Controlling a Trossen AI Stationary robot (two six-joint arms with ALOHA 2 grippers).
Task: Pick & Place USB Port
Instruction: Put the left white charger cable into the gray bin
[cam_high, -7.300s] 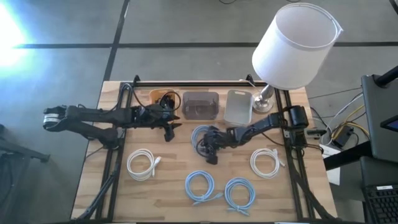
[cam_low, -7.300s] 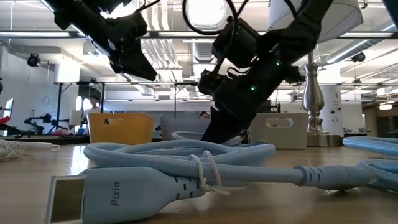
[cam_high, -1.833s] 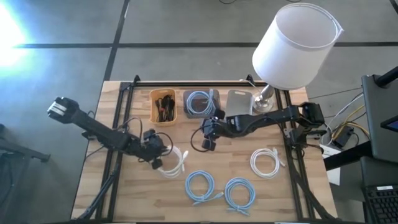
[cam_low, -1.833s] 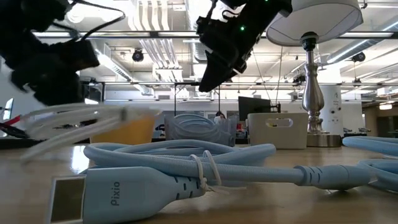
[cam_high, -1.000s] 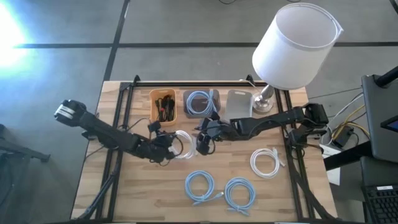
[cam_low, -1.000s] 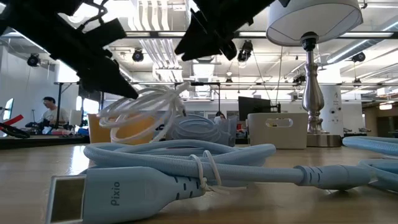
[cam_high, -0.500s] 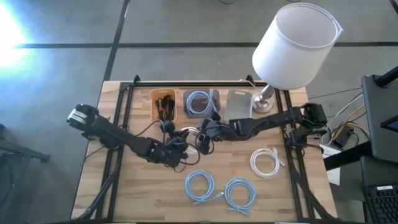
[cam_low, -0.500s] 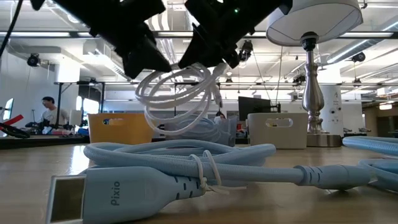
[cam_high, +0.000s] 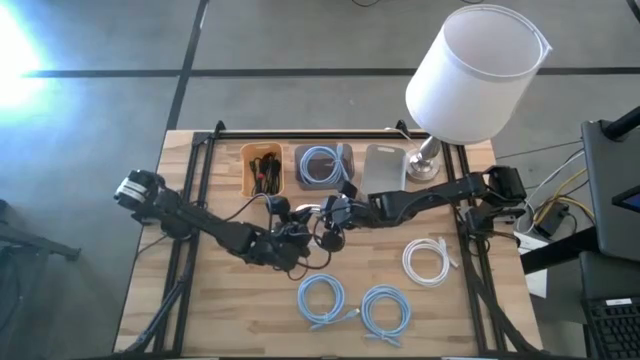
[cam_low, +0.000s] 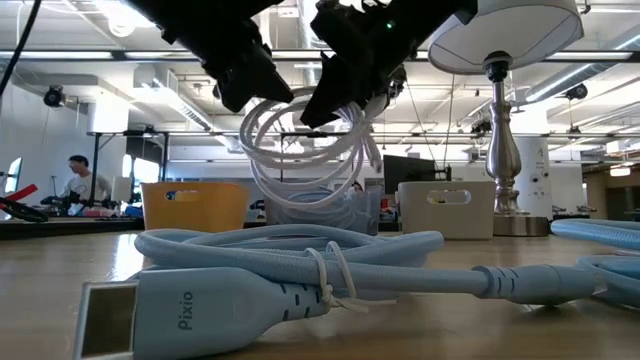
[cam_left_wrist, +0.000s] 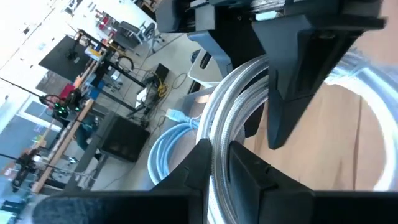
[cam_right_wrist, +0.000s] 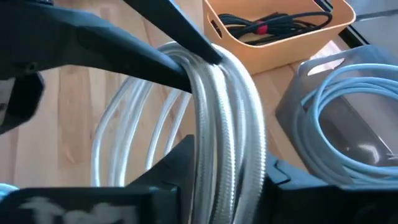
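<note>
A coil of white cable (cam_low: 310, 150) hangs in the air over the table's middle (cam_high: 312, 228), in front of the bins. My left gripper (cam_high: 298, 240) reaches in from the left and is shut on the coil. My right gripper (cam_high: 330, 220) reaches in from the right, its fingers closed around the same coil beside the left fingers. Both grippers meet at the coil's top in the low view, left gripper (cam_low: 250, 75) and right gripper (cam_low: 345, 70). A second white coil (cam_high: 428, 260) lies flat on the table at the right. My left gripper pinches several bundled strands (cam_left_wrist: 219, 155) of the coil between its two fingers, which lie across the strands. The fingers slant down from above at the coil's top. The coil hangs below them, clear of the table. My right gripper has the coil's strands (cam_right_wrist: 227, 143) between its two fingers, which lie across the strands right beside the left gripper's fingers (cam_right_wrist: 155, 59). It comes slanting down from the table's right. The coil hangs below both grippers.
At the back stand an orange bin (cam_high: 262, 170) with dark cables, a grey bin (cam_high: 322, 165) holding a blue coil, and a pale bin (cam_high: 383, 170). A lamp (cam_high: 475, 70) stands at the back right. Two blue coils (cam_high: 322, 300) (cam_high: 386, 312) lie near the front edge.
My left gripper has carried the white coil up and toward the table's right, bringing it to my right gripper. The coil has left the table and now hangs between both grippers. My right gripper's fingers now stand around its strands.
</note>
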